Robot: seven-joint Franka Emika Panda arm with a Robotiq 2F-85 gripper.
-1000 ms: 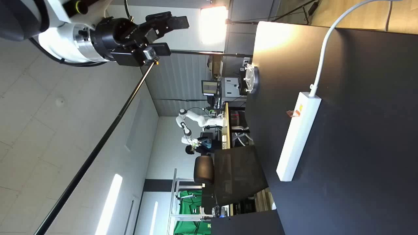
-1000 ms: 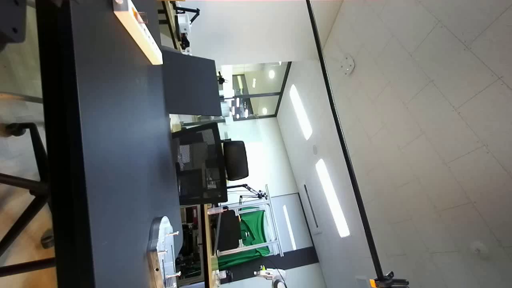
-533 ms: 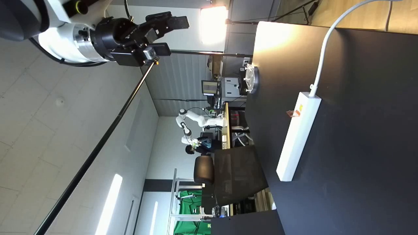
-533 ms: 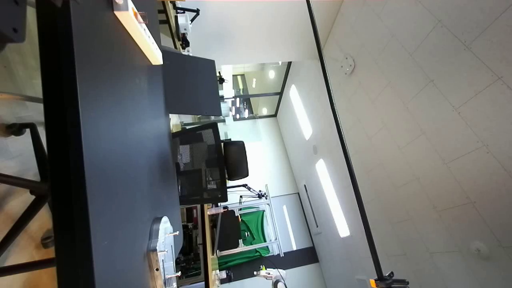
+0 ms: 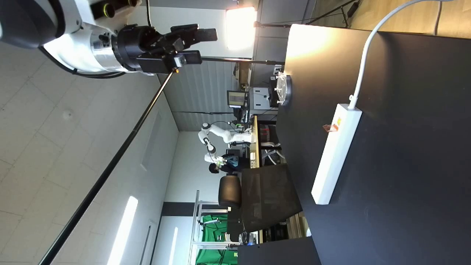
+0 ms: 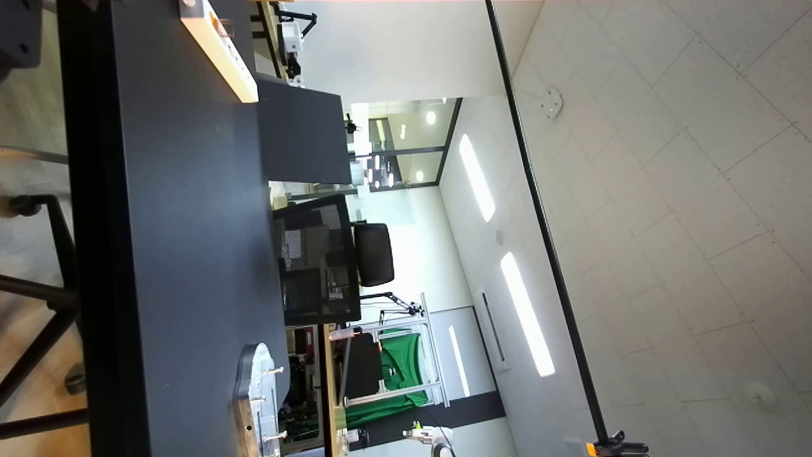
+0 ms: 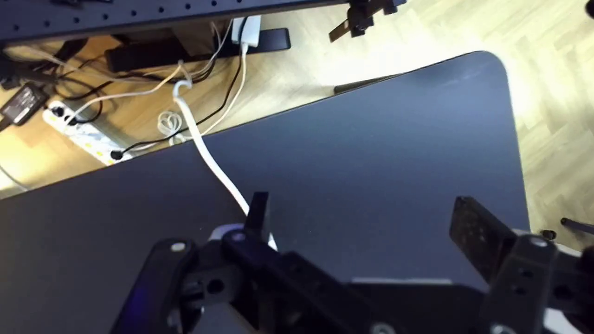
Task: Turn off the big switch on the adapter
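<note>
Gripper (image 5: 208, 46): two fingers (image 7: 480, 234) spread wide in the wrist view, bare gap between; nothing held, nothing touched

Arm (image 5: 68, 48): carries the gripper high above the level of the table (image 5: 397, 184), well apart from the adapter (image 5: 336, 154)

Adapter: long white block, lying on the table in both exterior views; in the wrist view mostly or wholly behind gripper parts, cannot tell which

Big switch (image 5: 333, 127): judged to be at the reddish see-through piece (image 6: 225, 27) standing off the adapter's upper face, near the end where the cable (image 5: 362, 66) enters; switch itself or a guard over it, too small to say; on or off position not readable

Switching off, done: as far as shown, nothing beyond a ready gripper; no contact, so likely early

Switching off, left: nearly the whole job, I judge; come down to the cable end, likely bring fingers together for a firm push, get past the see-through piece if it is a guard, press the switch, then check it has tipped over

Cable: white, runs from the adapter across the table and off its edge

Pegged board (image 6: 259, 374): on the same table, well apart from the adapter in both exterior views; not evidently needed

Socket strip (image 7: 86, 132): down on the floor (image 7: 557, 176) past the table edge; taken as not the target
</note>
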